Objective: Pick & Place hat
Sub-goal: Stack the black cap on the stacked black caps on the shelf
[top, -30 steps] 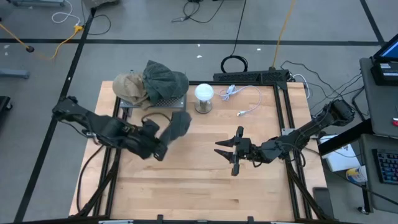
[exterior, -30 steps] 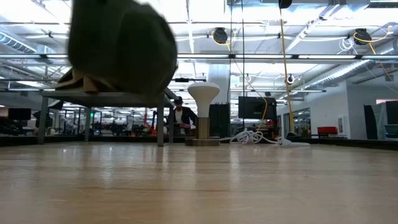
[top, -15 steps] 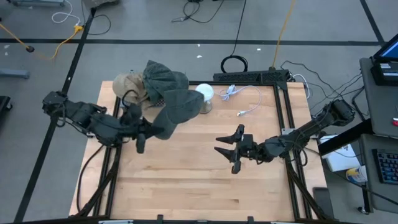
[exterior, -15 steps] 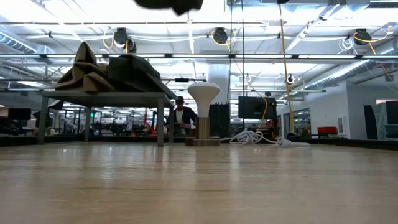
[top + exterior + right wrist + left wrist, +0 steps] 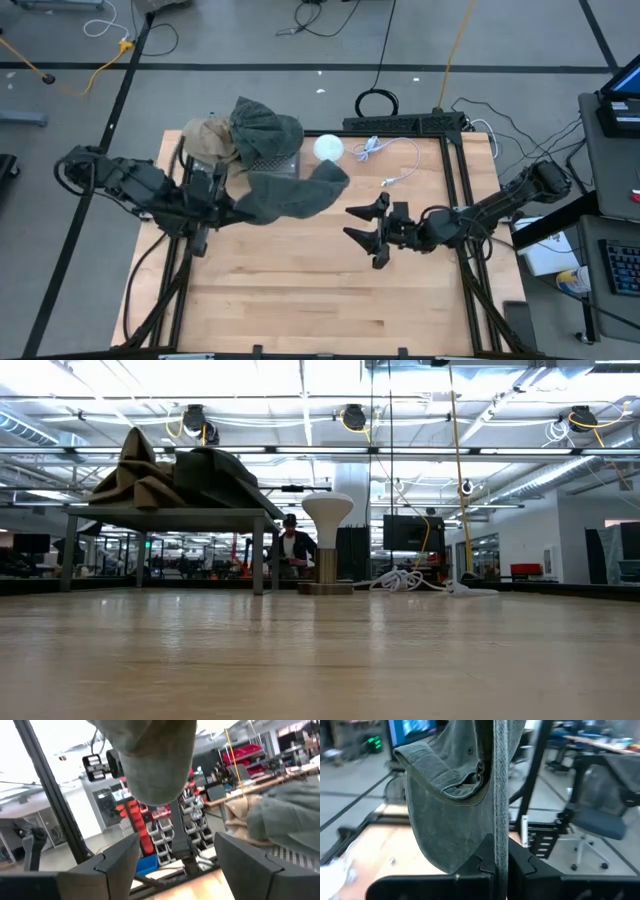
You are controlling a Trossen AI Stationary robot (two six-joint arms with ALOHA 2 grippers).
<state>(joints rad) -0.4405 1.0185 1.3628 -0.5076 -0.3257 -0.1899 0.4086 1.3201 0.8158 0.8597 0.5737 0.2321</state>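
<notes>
Hat [image 5: 293, 194], grey-green and limp, hangs in the air above the table [image 5: 300, 300], clamped by its edge in the left gripper [image 5: 222, 200], whose fingers [image 5: 485, 862] are pinched tight on the fabric. The cap droops toward the right gripper [image 5: 366, 230], which waits just beside it over mid-table with its jaws spread wide and nothing between them. Behind, on a small rack [image 5: 270, 163] at the table's far edge, lie a tan hat [image 5: 207, 138] and another grey one [image 5: 262, 126]. A white lamp [image 5: 328, 148] and a cable [image 5: 395, 160] sit near the rack.
</notes>
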